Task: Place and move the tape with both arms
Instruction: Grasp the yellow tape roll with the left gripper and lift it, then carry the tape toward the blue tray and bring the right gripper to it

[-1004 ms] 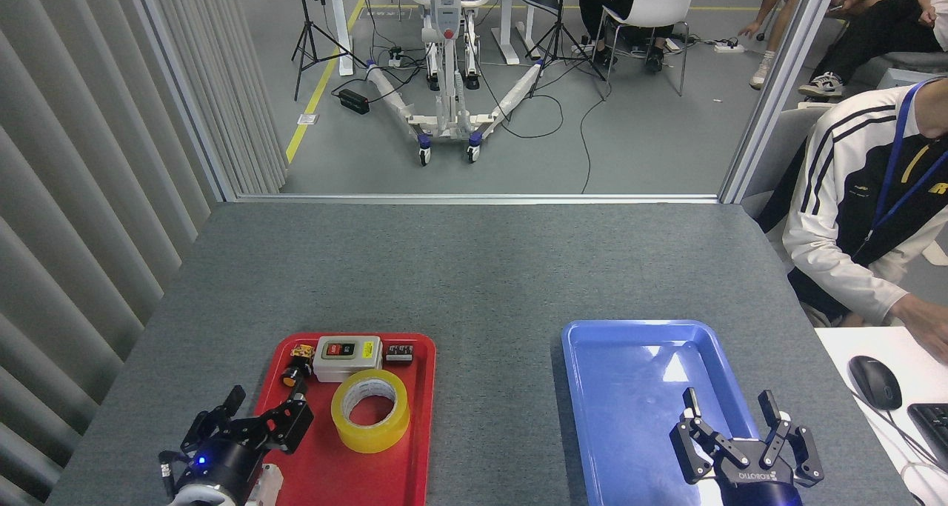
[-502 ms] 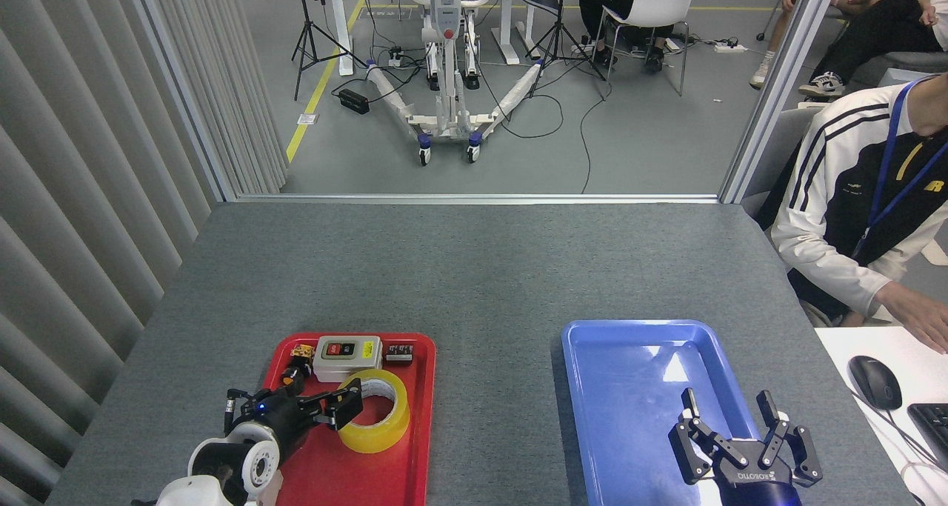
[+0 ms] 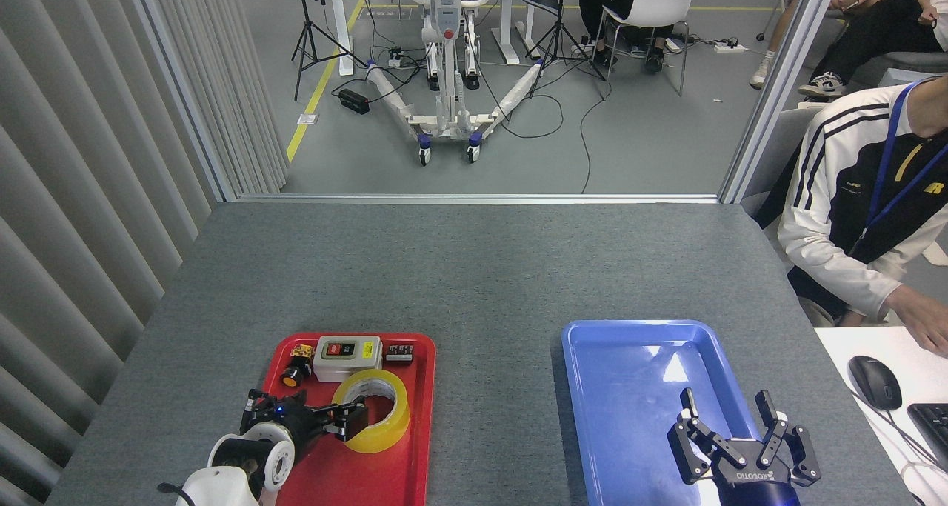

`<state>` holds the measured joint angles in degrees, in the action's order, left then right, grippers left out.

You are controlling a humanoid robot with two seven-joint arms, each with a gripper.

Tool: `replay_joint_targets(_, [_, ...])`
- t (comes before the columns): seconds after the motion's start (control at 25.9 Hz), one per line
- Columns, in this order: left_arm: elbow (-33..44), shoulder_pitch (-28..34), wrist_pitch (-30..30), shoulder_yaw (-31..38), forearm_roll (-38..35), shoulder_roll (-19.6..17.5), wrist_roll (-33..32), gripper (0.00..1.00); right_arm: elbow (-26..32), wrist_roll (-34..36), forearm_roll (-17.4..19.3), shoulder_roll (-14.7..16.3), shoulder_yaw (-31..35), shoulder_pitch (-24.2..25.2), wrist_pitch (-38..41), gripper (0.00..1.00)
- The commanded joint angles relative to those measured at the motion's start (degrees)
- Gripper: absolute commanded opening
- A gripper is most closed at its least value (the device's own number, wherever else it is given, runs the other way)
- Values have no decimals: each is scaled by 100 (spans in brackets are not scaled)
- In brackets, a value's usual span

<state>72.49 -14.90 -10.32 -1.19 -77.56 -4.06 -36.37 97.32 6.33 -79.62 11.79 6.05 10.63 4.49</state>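
Lower left of frame, one tape point(image 3: 374, 411) lies flat in one red tray point(image 3: 415, 447), near its right edge. The left gripper point(image 3: 348, 420) is at the roll's left wall; I cannot tell its fingers' spread. Lower right, the right gripper point(image 3: 729, 426) has its fingers wide over one bare blue tray point(image 3: 629, 387). Grey tabletop point(image 3: 474, 269) lies open between the trays.

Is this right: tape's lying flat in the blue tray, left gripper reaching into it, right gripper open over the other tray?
Not quite. The head view shows the tape lying flat in the red tray, not the blue one. The rest holds: the left gripper is at the roll, reaching into it, and the right gripper hangs open over the other tray, the blue tray, which holds nothing.
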Motion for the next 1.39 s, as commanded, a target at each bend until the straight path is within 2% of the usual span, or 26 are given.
replay_joint_targets(0.0, [-51,-13,22,-4,-22,54,7,97,6,0,-1,-2,-7,0,-1,100])
replay_joint_targets(0.08, [-138,-13,-5,-4,-22,63,-2,68,-3,0,-1,-2,-7,0,-10,100])
replay_joint_targets(0.15, [-262,-13,-14,-4,-22,107,-2,44,6,0,-1,-2,-7,0,-1,100])
replay_joint_targets(0.27, [-393,-13,-40,-4,48,178,-2,25,-3,0,-1,-2,-7,0,-1,100])
replay_joint_targets(0.31, [-393,-13,-128,-12,57,178,-19,10,6,0,-1,-10,-7,0,-10,100])
replay_joint_targets(0.35, [-376,-13,-382,-12,57,178,-28,0,6,0,8,-10,-7,0,-10,100])
replay_joint_targets(0.46, [-376,-145,-1472,31,207,151,42,0,6,0,0,-10,-7,0,-10,100])
replay_joint_targets(0.54, [-297,-206,-1842,58,506,151,157,0,6,0,8,-10,-16,9,-10,100])
replay_joint_targets(0.66, [134,-215,-2369,14,1200,134,719,0,6,0,8,-28,-16,18,-1,100])
replay_joint_targets(0.77, [169,-215,-3336,-4,1244,151,1361,0,6,0,-1,-28,-16,18,43,100])
replay_joint_targets(0.89, [46,-215,-3468,-47,1297,186,1896,0,6,9,8,-28,-16,26,52,100])
replay_joint_targets(0.97, [37,-197,-3468,-311,1288,362,2196,0,6,18,8,-19,-16,26,157,100])
replay_joint_targets(1.04, [-112,-145,-3468,-531,1288,687,2371,0,15,35,17,-2,-7,35,649,100])
replay_joint_targets(1.16, [-508,-145,-3468,-593,1279,1127,2424,0,23,88,166,51,63,114,1897,100])
replay_joint_targets(1.35, [-587,-145,-3468,-593,1288,1127,2424,0,23,193,861,113,63,185,4051,100])
